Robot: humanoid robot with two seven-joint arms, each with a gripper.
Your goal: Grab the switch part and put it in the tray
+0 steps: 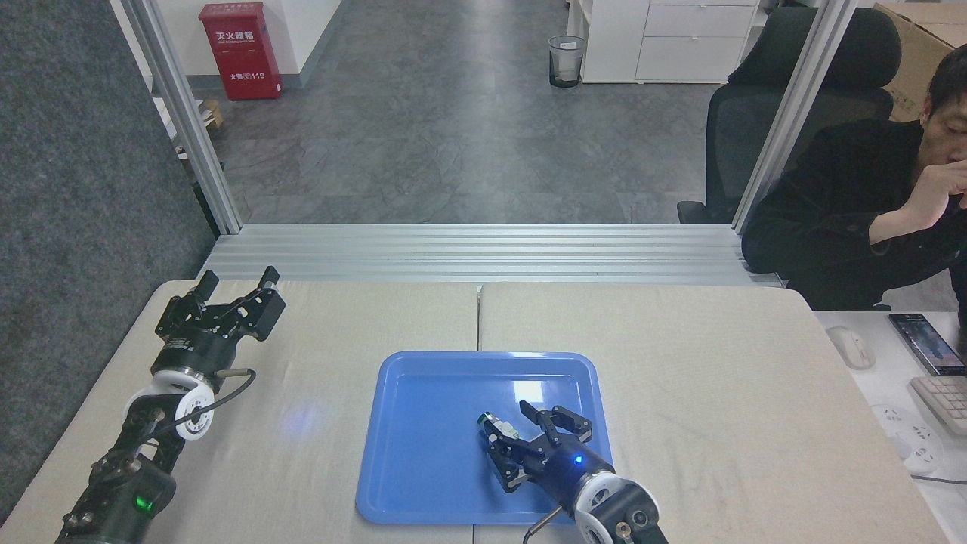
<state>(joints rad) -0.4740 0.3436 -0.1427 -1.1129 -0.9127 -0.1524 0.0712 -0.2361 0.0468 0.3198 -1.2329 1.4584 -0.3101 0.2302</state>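
Observation:
The blue tray (423, 378) lies in the middle of the table. My right gripper (505, 425) reaches in from the bottom right and sits low over the tray's right half. It is open at the switch part (496, 421), whose white body and silver-dark end poke out toward the left at the fingertips. I cannot tell whether the part touches the tray floor. My left gripper (238, 281) rests at the far left of the table, well away from the tray, open with nothing between its fingers.
A person in black sits at the right behind the table, beside a black office chair (763, 113). A phone (926, 344), a mouse (850, 346) and a keyboard (944, 400) lie on the white desk to the right. Aluminium posts (189, 121) frame the table's far edge.

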